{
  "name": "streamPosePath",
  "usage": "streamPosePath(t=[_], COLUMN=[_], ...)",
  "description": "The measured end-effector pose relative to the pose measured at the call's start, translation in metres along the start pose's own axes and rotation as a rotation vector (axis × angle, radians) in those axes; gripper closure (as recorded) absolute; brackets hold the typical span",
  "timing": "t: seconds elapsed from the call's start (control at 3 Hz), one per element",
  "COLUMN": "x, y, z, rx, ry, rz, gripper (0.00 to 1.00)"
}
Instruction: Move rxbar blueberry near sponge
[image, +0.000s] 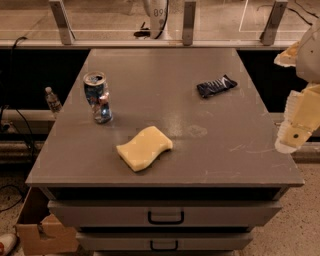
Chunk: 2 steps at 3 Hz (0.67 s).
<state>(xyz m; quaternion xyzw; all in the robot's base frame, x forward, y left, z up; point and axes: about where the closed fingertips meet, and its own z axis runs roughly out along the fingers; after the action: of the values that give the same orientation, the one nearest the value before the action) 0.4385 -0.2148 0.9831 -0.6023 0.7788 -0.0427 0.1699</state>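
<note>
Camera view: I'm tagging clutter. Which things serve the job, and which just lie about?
Job: rxbar blueberry, back right; sponge, front centre; gripper, off the right edge of the table.
Lying about: crushed can; water bottle beyond the left edge.

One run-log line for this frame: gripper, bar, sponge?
gripper: beside table right edge | rxbar blueberry: back right, untouched | sponge: front centre, apart from bar | can: left, standing

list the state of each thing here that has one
bar: lying flat on the table, far right, apart from the sponge
sponge: lying flat, near the front middle
can: upright, crushed, on the left
drawers: shut
bottle: upright, past the table's left edge
gripper: off the table's right edge, clear of the bar
</note>
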Motion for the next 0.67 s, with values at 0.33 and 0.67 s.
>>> streamPosePath(t=[0.33,0.67], x=[0.0,0.002], y=[0.0,-0.014], z=[0.0,0.008], rx=[0.0,-0.015], ry=[0.0,-0.013], rz=[0.0,-0.032], gripper=[0.0,0.0])
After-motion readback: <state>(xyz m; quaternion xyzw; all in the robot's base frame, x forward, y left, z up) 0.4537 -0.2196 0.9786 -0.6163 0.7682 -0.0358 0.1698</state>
